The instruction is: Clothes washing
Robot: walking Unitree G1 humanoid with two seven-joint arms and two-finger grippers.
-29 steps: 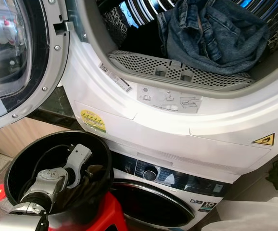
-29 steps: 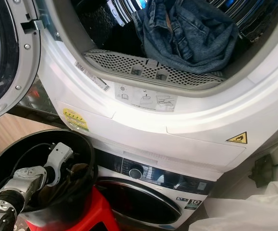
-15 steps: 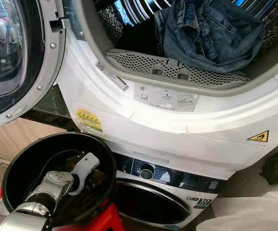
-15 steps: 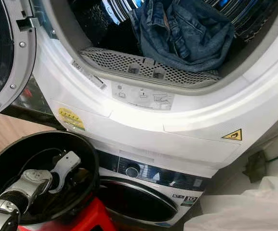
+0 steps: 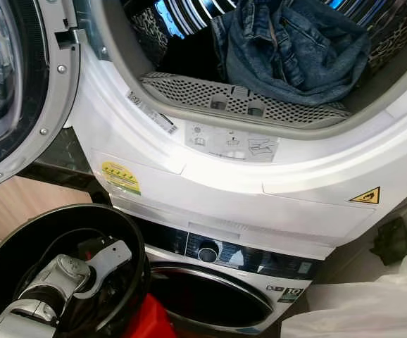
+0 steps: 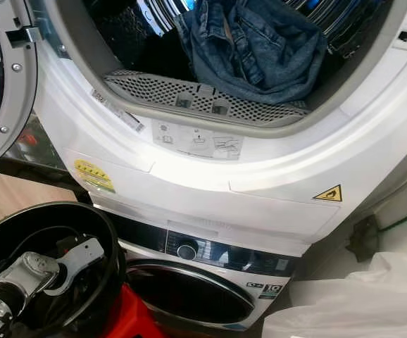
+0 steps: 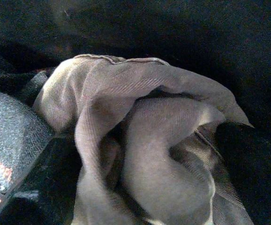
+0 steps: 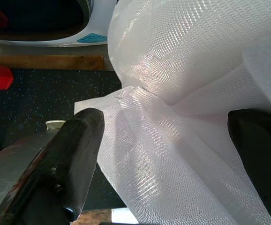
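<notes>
A stacked dryer [image 5: 260, 183] stands open, and blue jeans [image 5: 295, 49] lie in its drum with the shiny ribbed metal wall behind them. Below at the left is a black bucket [image 5: 63, 211]. My left arm [image 5: 63, 274] reaches down into it. In the left wrist view a brown garment [image 7: 145, 140] is bunched up close, and my left gripper [image 7: 140, 187] looks open with a dark finger [image 7: 32, 187] on each side of the cloth. My right gripper [image 8: 173, 187] is open, with its fingers [image 8: 74, 164] spread on either side of a white mesh bag [image 8: 182, 70].
The dryer door [image 5: 20, 91] swings out to the left. Under the dryer is a washer [image 5: 210, 296] with a shut round door and a knob [image 5: 208, 253]. A red stool [image 5: 151, 324] carries the bucket. The white bag [image 5: 372, 310] lies at the right, below a wall plug [image 5: 390, 239].
The camera has shifted right and tipped, so the machines slid left in the picture. My left wrist has sunk lower in the bucket and turned flatter.
</notes>
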